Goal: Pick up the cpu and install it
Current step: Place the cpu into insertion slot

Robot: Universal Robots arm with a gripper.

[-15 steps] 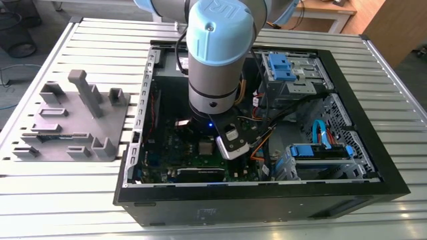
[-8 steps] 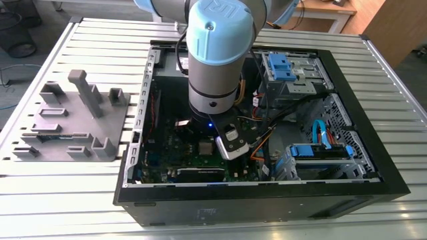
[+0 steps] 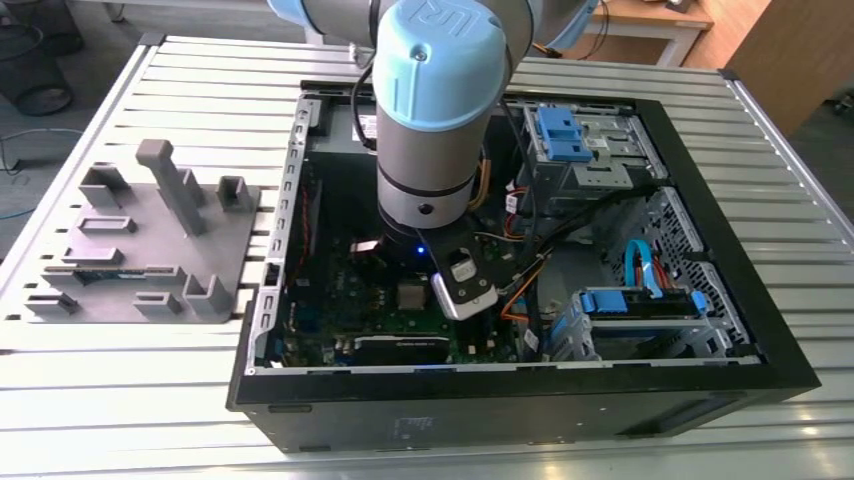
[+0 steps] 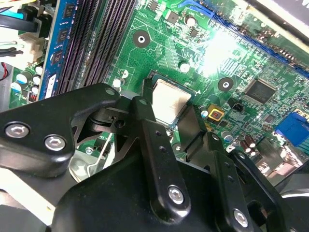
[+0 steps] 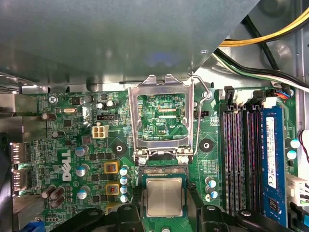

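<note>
End effector [image 4: 170, 115] down inside PC case [image 3: 534, 395], fingers open on both sides of cpu. Cpu in socket on green motherboard [image 5: 72, 108], just beside raised metal load plate [image 5: 161, 84].

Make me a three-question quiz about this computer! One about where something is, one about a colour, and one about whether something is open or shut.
1. Where is the cpu?
A) on the grey tray outside the case
B) in the socket on the green motherboard
C) on a blue drive bay

2. What colour is the memory stick beside the black slots?
A) red
B) blue
C) white

3. How is the socket's metal lid?
A) flipped open
B) shut over the cpu
C) lying outside the case

Answers:
1 B: in the first wrist view, its silvery top lies in the dark socket.
2 B: the stick is plainly blue.
3 A: the board shows through the lid's window, and the cpu is uncovered.
</note>
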